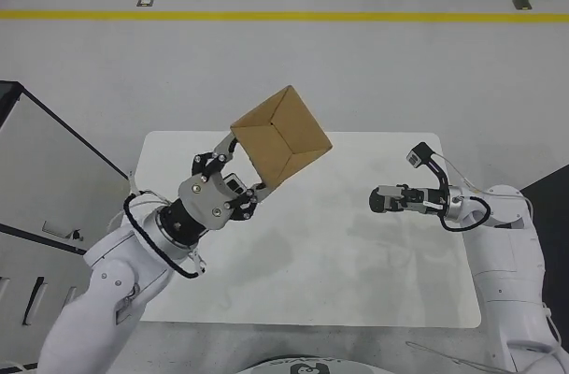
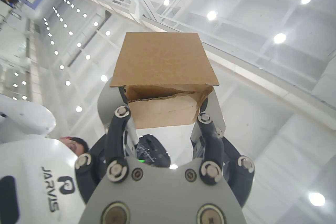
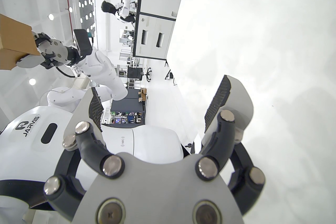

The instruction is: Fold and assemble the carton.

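Observation:
A brown cardboard carton (image 1: 280, 137), folded into a box shape, is held up in the air over the far left part of the white table (image 1: 359, 271). My left gripper (image 1: 245, 170) is shut on the carton (image 2: 162, 70) at its lower end, a finger on each side, with a torn flap edge showing between them. My right gripper (image 1: 374, 199) hovers over the right side of the table, apart from the carton, open with nothing between its ribbed pads (image 3: 218, 99). From the right wrist the carton (image 3: 14, 38) and the left gripper (image 3: 29, 58) show farther off.
A grey cabinet (image 1: 36, 178) stands left of the table. The table's surface (image 3: 262, 25) is bare white. A yellow floor line (image 1: 284, 16) runs beyond the far edge.

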Controlling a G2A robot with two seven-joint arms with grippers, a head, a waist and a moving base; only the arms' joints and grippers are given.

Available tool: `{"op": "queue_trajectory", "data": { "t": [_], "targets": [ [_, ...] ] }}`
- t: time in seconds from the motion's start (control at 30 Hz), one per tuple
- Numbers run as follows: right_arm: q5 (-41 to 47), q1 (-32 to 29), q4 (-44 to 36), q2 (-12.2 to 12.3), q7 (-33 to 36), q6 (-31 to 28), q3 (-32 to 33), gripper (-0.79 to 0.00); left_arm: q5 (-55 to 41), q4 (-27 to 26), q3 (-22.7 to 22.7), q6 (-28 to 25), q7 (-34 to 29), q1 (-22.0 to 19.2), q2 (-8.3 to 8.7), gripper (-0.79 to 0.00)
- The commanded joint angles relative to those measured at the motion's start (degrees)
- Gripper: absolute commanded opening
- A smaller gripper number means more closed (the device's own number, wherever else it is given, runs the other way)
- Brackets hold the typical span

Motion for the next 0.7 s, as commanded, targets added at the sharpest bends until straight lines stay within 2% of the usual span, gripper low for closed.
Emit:
{"op": "queue_trajectory", "data": {
  "t": [0.0,0.17,0.37,0.53,0.67],
  "targets": [
    [0.0,0.0,0.0,0.0,0.0,0.0,0.0,0.0,-6.2,0.1,0.2,0.8,0.6,-0.1,-0.2,-0.785],
    [0.0,0.0,0.0,0.0,0.0,0.0,0.0,0.0,-14.4,0.3,0.1,1.2,1.9,0.1,-0.6,-0.785],
    [0.0,0.0,0.0,0.0,0.0,0.0,0.0,0.0,-16.8,0.2,-0.6,2.1,3.3,0.0,-0.87,-0.785],
    [0.0,0.0,0.0,0.0,0.0,0.0,0.0,0.0,-9.4,0.6,-1.5,1.9,3.9,-0.7,-0.97,-0.785],
    [0.0,0.0,0.0,0.0,0.0,0.0,0.0,0.0,1.8,0.3,-2.4,0.5,4.7,-1.3,-0.93,-0.785]
  ]
}}
